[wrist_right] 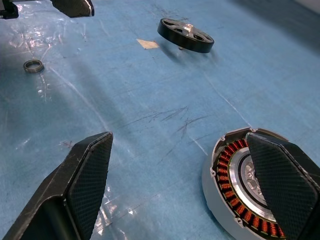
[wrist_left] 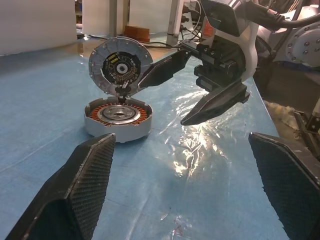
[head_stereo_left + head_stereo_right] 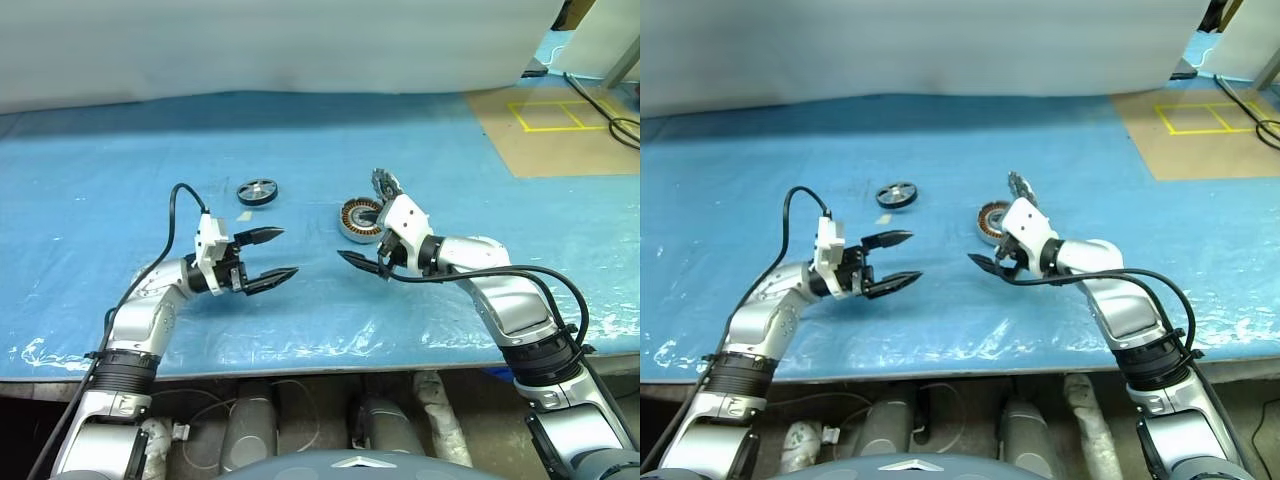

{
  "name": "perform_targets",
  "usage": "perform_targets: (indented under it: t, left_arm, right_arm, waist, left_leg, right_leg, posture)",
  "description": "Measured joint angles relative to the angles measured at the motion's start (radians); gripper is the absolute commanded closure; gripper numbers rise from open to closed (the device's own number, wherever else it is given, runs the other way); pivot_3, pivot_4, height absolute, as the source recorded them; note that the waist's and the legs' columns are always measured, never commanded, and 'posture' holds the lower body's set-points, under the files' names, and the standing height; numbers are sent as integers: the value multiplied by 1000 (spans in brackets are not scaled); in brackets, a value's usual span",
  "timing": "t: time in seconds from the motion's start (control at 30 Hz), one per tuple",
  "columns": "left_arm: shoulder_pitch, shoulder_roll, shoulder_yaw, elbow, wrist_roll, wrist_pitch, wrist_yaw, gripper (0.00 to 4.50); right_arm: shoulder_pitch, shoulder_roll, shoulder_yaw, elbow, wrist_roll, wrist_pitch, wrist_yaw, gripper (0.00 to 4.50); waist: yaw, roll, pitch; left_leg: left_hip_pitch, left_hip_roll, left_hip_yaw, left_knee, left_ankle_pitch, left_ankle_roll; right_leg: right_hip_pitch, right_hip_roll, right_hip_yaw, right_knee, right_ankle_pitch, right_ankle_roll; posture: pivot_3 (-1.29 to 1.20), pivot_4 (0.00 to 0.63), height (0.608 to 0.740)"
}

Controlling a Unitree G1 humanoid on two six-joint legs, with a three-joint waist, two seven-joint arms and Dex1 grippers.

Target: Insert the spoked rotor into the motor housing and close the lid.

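Note:
The spoked rotor (image 3: 257, 192) lies flat on the blue sheet, dark-rimmed with silvery spokes, also seen in the right wrist view (image 1: 186, 35). To its right sits the motor housing (image 3: 358, 220), its copper coils exposed (image 2: 117, 117). The lid (image 2: 120, 62) stands upright on the housing's far edge, its dark inner face showing. My left gripper (image 3: 288, 251) hovers open and empty in front of the rotor, pointing right. Facing it, my right gripper (image 3: 985, 252) is open and empty just in front of the housing, not touching it.
A small metal ring (image 1: 33, 65) and a scrap of tape (image 1: 148, 44) lie on the sheet near the rotor. A brown board with a yellow taped square (image 3: 545, 115) and cables (image 3: 600, 100) are at the back right. The table's front edge (image 3: 300, 365) runs close below the arms.

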Motion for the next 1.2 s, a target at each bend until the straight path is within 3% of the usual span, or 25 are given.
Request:
perform_targets:
  t: [1.2]
  left_arm:
    - [0,-17,-8,-33,1,34,23,0]
  right_arm:
    - [-2,16,5,12,-49,-43,0,35]
  waist:
    - [0,0,0]
  left_leg:
    - [0,0,0,1,0,0]
  right_leg:
    - [0,0,0,1,0,0]
  posture:
    - [0,150,740]
